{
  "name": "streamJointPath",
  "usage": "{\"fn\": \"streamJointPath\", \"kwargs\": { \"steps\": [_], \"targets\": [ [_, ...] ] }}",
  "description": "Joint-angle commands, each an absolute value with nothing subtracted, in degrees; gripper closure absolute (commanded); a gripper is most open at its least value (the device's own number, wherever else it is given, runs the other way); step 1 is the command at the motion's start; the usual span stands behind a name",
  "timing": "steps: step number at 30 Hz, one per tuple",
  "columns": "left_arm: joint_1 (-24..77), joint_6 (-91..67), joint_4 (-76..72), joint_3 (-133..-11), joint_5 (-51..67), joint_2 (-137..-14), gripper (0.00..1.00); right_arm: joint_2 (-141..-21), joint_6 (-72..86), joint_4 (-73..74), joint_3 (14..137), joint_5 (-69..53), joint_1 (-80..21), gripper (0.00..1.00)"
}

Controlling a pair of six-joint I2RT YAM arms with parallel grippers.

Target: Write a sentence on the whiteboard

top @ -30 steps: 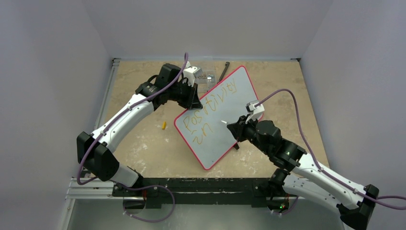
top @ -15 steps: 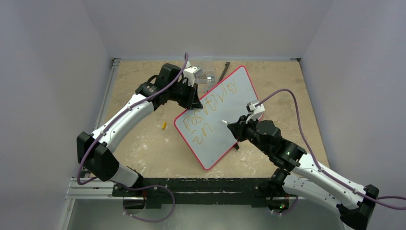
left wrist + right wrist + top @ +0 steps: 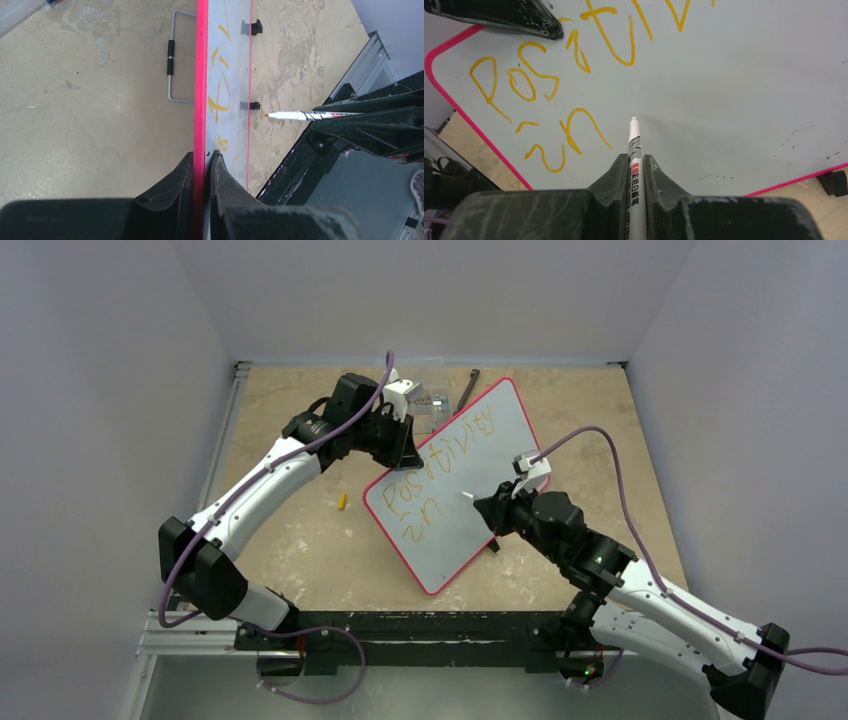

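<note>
Nothing has visibly shifted. The left gripper (image 3: 203, 154) pinches the whiteboard (image 3: 480, 440) steady. The right gripper (image 3: 636, 157) clamps the marker (image 3: 634, 135), poised at three o'clock of the writing (image 3: 546, 78).

Whiteboard (image 3: 500, 440) glossy white, thin red-pink frame, black feet; sentence (image 3: 438, 462) orange-yellow; marker (image 3: 634, 145) white, orange tip, red and black print; tabletop (image 3: 300, 535) mottled beige; small yellow piece (image 3: 341, 502) centre-left of picture; arms (image 3: 260, 480) white and black; cables (image 3: 598, 429) purple

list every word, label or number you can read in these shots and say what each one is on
"Positivity": orange-yellow handwriting, upper line on the glossy white rectangular whiteboard with a thin red-pink frame.
"in": the same handwriting, lower line on that board.
Red and black print on the barrel of the slim white marker: too small to read.
</note>
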State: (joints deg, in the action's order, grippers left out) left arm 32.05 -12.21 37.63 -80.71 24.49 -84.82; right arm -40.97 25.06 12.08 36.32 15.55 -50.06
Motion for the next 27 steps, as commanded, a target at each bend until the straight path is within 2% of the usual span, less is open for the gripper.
{"fn": "streamJointPath", "kwargs": {
  "steps": [1,27],
  "targets": [
    [32.12,-5.98,42.96,-79.10,16.19,-83.87,1.00,-41.22,25.70,9.21,36.04,15.53,-49.83,1.00],
    [32.27,-5.62,43.05,-78.57,15.10,-82.88,1.00,-40.16,24.39,5.33,35.27,12.58,-49.83,1.00]
  ]
}}
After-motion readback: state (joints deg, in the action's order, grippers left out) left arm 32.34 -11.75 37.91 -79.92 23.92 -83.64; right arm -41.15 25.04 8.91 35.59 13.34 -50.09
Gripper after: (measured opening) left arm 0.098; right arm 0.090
